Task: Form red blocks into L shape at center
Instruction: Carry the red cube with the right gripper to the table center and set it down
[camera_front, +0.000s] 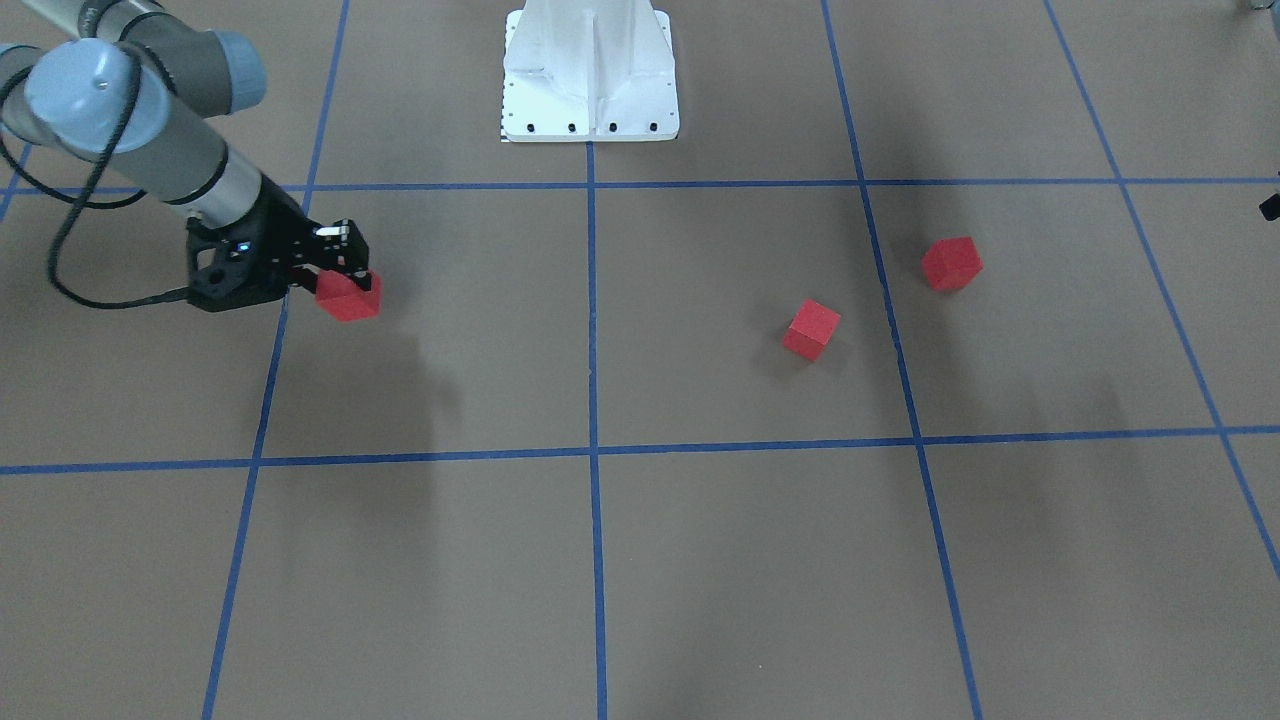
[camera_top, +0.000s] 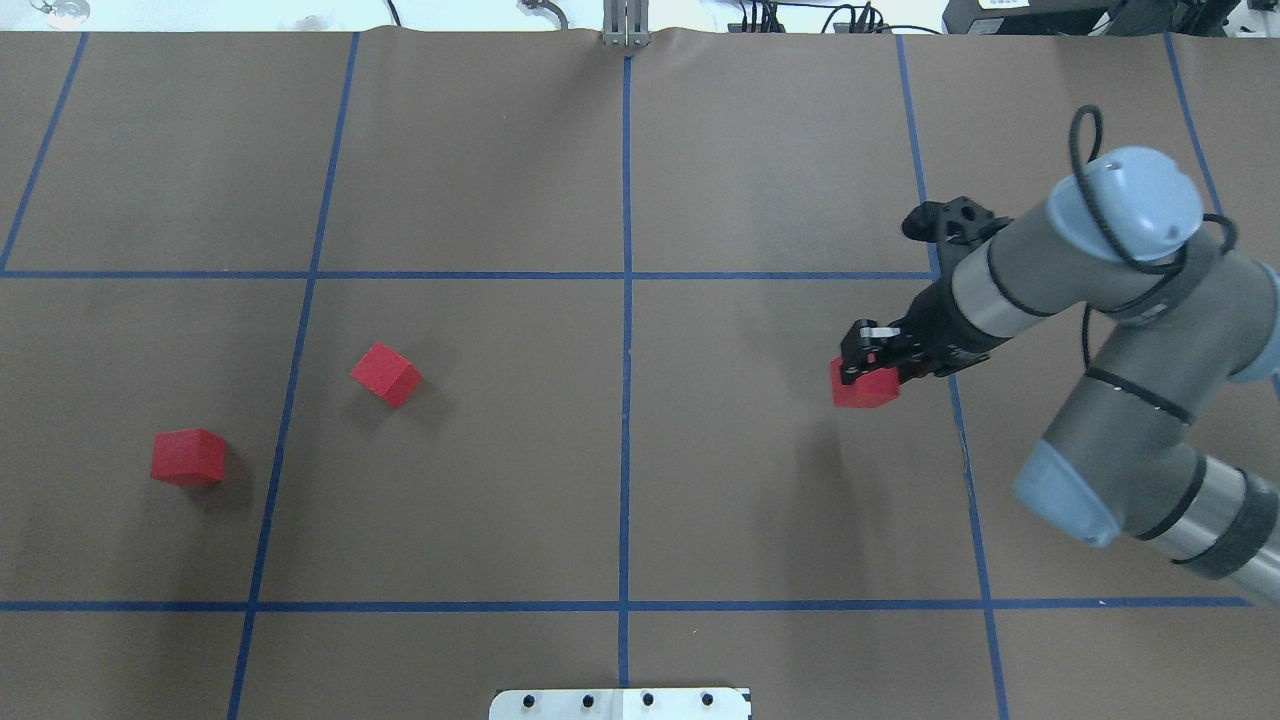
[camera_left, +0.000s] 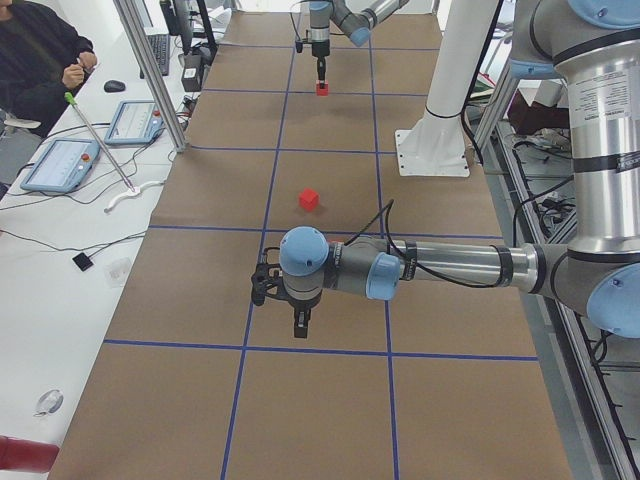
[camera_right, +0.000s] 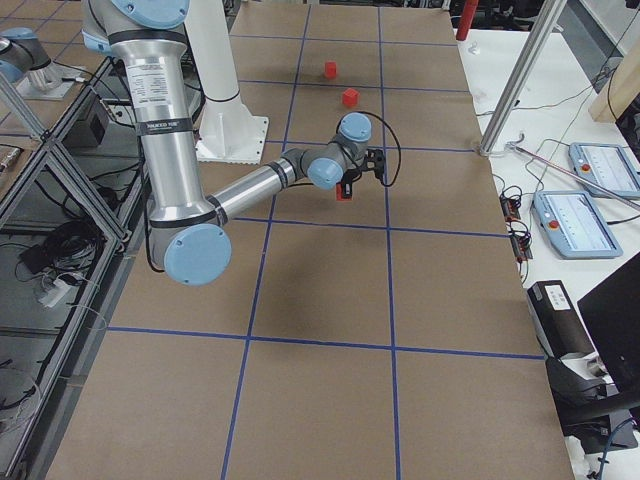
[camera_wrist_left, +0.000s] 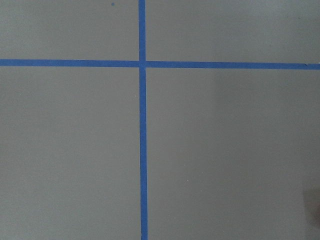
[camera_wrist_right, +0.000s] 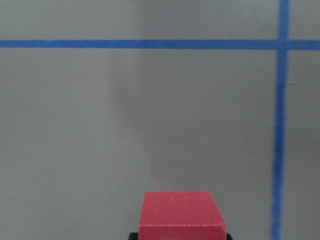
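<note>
The right gripper (camera_top: 868, 366) clasped one red block (camera_top: 864, 386), lifted at 3 o'clock from centre. The second block (camera_top: 386, 374) and third block (camera_top: 188, 457) lay apart toward 9 o'clock. Seemingly pinched near its top, the held block could have twisted and landed askew. Whether the left gripper (camera_left: 300, 322) was clenched could not be told.

We see a brown tabletop (camera_top: 480, 150) w/ a blue tape grid (camera_top: 625, 400). Beyond one long edge there's a white bench (camera_left: 50, 250) w/ two tablets (camera_left: 135, 120), alu posts (camera_left: 150, 70) and a seated person (camera_left: 35, 60) beside it. Light even, shadows soft.
</note>
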